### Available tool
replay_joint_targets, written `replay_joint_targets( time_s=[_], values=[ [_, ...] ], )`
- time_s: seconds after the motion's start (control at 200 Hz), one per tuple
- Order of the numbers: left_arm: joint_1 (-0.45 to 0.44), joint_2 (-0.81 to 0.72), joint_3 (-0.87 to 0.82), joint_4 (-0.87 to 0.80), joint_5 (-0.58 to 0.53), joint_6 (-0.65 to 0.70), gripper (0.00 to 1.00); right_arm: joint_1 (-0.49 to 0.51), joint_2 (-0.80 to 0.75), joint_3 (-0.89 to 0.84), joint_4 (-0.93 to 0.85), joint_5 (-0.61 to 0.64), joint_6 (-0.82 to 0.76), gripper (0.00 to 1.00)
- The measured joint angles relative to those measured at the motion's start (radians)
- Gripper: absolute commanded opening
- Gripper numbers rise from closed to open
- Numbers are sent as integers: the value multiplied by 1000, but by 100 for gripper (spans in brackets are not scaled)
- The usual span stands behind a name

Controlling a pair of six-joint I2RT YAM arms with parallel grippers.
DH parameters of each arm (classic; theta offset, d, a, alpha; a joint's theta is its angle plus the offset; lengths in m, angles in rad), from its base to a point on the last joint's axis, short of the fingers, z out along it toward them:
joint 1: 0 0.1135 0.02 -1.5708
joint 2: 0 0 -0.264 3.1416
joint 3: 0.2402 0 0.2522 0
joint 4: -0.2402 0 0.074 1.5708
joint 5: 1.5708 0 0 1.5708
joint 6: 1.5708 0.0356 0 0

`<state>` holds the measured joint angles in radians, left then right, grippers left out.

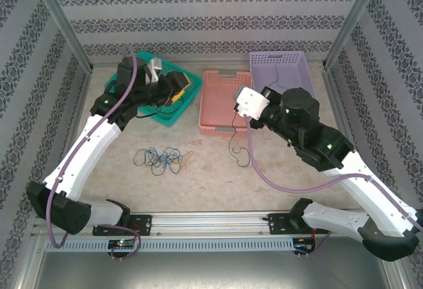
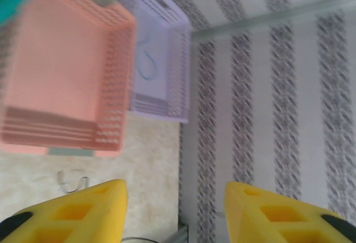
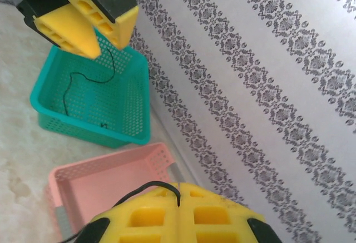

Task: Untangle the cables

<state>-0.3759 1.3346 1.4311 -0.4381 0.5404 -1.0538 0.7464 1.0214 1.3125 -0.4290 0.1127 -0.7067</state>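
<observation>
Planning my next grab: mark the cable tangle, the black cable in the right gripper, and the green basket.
cable tangle (image 1: 162,160), top view, knot's middle.
black cable (image 3: 150,183), right wrist view, arched stretch.
green basket (image 3: 86,130), right wrist view, near wall.

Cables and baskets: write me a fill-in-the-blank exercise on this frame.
1. The cable pinched in the shut right gripper is ___ in colour.
2. The blue cable lies inside the ___.
3. The left gripper hangs over the ___.
4. The tangle of cables lies on the ___.
Missing: black; purple basket; teal basket; table.
</observation>
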Motion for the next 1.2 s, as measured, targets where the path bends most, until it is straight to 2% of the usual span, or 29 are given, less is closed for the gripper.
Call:
replay_joint_targets(
  time_s=[0.115, 0.26, 0.365, 0.425, 0.654, 0.774, 1.199],
  values=[
    [-47, 18, 0, 72, 47, -13, 45, -37, 24, -12, 54, -31, -41, 0],
    [-63, 53, 15, 132, 101, -75, 50, -28, 2, -97, 146, -71, -122, 0],
    [-63, 137, 77, 142, 172, -182, 51, -26, -8, -144, 179, -97, -169, 0],
    [-63, 192, 102, 141, 217, -253, 54, -40, -7, -154, 201, -125, -176, 0],
    [-81, 285, 24, 213, 321, -548, 65, -118, -7, -162, 291, -250, -148, 0],
    [-89, 291, 18, 273, 349, -641, 72, -141, -3, -174, 331, -300, -126, 0],
    [-142, 295, -31, 521, 372, -901, 73, -175, 72, -209, 445, -398, -55, 0]
  ],
)
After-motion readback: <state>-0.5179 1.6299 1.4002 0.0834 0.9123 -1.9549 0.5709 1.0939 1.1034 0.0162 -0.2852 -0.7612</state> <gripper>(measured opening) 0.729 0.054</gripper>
